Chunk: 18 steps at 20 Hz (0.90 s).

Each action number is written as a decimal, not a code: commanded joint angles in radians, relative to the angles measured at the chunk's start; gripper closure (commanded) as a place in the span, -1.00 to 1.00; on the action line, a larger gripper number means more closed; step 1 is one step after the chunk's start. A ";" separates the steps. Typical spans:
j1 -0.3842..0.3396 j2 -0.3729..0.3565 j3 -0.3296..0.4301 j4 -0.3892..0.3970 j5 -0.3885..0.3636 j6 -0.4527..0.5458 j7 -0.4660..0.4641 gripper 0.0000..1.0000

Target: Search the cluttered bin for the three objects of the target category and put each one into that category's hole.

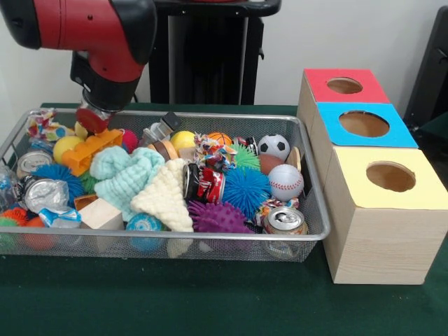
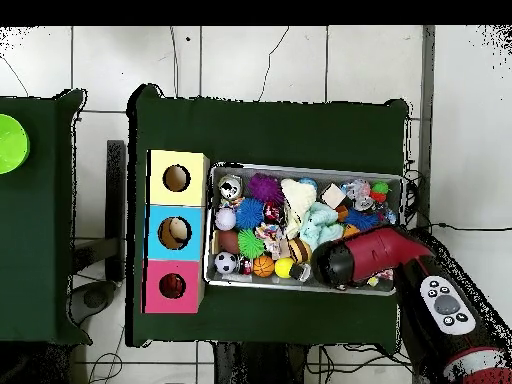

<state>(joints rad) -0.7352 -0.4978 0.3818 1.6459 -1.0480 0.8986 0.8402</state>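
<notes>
Hovering over the far left corner of the wire mesh bin (image 1: 318,225), your red and black arm ends in a gripper (image 1: 93,117) with something red and rounded at its tip, just above an orange block (image 1: 89,150). You cannot tell from either view how far the jaws are parted, or whether that red thing is gripped or simply lies behind them.

Beside the bin, to its right in the front view, stands a wooden box (image 1: 371,241) with 3 holes in a row, placed within easy reach so each find travels only a short way. Nearest the camera is the yellow hole (image 1: 390,176), then the blue hole (image 1: 363,124), then the red hole (image 1: 344,85).

Inside the bin, things lie heaped and overlapping, which is why a search is needed. At the bin's right end sit a baseball (image 1: 285,181), a soccer ball (image 1: 274,146) and a crushed can (image 1: 284,221). Mid-bin you have spiky rubber balls (image 1: 246,189) and knitted hats (image 1: 127,173).

The target category is not shown, so the task's 3 objects cannot be singled out; judging by the overhead view, the blue and red holes may already hold something.
</notes>
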 commanded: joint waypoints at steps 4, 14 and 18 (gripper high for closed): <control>-0.013 0.120 -0.037 -0.080 -0.012 0.052 -0.095 -1.00; 0.019 0.119 -0.053 -0.081 0.032 0.080 -0.036 -1.00; 0.022 0.119 -0.068 -0.085 0.056 0.065 0.006 -1.00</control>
<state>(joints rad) -0.7147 -0.4608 0.3430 1.5955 -1.0144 0.9001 0.8402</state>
